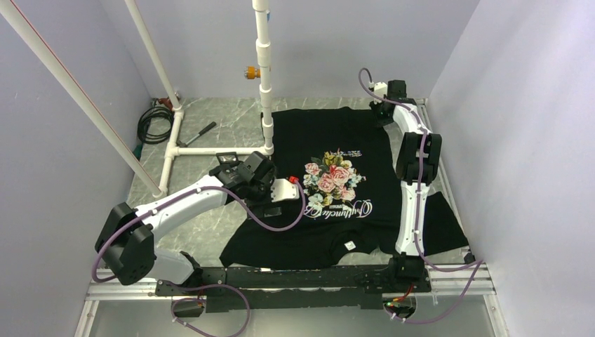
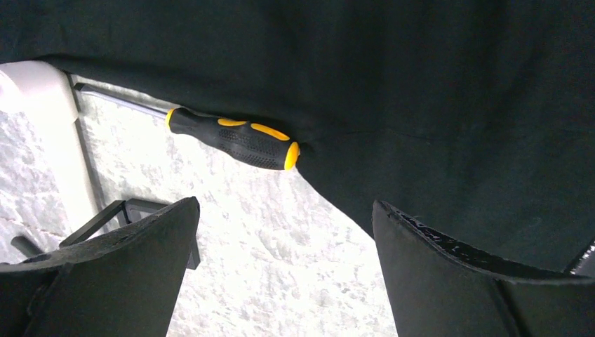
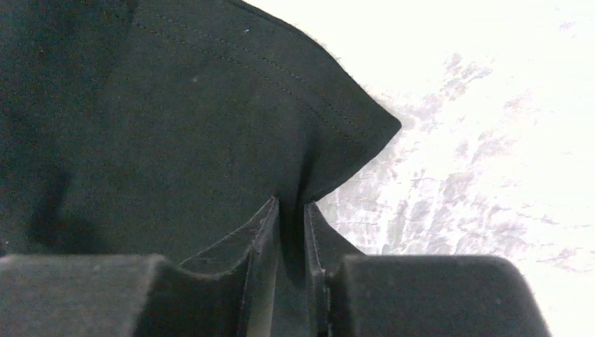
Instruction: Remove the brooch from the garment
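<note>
With right claw (image 3: 291, 207) pinched on the black T-shirt (image 3: 175, 126) corner, pull it flat, then reach wide left claw (image 2: 284, 205) for the brooch.

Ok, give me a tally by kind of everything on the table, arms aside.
T-shirt: 1
Screwdriver: 1
Cable coil: 1
White pipe frame: 1
Brooch: 0 in view
Black-handled tool: 1
Black bracket: 1
Total: 6
</note>
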Robot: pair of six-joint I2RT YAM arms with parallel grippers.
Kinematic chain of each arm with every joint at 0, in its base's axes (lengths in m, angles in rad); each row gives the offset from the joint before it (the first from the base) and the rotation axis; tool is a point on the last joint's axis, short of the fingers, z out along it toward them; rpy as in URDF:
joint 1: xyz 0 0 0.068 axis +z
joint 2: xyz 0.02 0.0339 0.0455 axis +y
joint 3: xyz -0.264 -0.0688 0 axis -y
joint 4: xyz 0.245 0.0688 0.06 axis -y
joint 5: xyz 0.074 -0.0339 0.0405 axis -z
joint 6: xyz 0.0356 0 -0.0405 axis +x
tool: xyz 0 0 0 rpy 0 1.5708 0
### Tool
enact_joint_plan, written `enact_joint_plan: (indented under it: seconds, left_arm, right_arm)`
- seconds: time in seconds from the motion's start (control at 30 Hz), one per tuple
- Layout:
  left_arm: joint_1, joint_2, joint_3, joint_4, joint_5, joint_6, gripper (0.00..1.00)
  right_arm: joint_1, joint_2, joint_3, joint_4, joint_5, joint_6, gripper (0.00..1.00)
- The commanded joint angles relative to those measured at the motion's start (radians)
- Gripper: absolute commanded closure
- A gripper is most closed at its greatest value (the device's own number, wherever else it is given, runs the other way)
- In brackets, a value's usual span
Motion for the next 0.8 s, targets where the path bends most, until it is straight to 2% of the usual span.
enact_joint_plan:
  seconds: [0.0, 0.07, 0.17, 0.27, 0.5, 0.77]
  left_arm:
    - [0.002, 0.016, 0.006, 0.032, -0.064, 0.007, 0.01]
    - [0.003, 0.022, 0.008, 0.032, -0.064, 0.008, 0.01]
    - [0.003, 0.031, 0.012, 0.025, -0.061, 0.008, 0.01]
    - [0.007, 0.038, 0.013, 0.029, -0.065, 0.01, 0.01]
    - [0.025, 0.061, 0.023, 0.038, -0.062, 0.006, 0.0]
    - [0.057, 0.072, 0.044, 0.035, -0.018, -0.006, 0.0]
  right_arm:
    - [-0.004, 0.066, 0.032, -0.024, 0.17, -0.134, 0.87]
    - [-0.004, 0.078, 0.023, 0.014, 0.239, -0.177, 0.95]
    - [-0.006, 0.094, 0.006, 0.09, 0.324, -0.244, 1.0]
    - [-0.008, 0.108, 0.002, 0.156, 0.379, -0.28, 1.0]
    - [-0.015, 0.163, 0.064, 0.247, 0.437, -0.324, 0.96]
    - [-0.015, 0.166, 0.082, 0.323, 0.454, -0.341, 0.8]
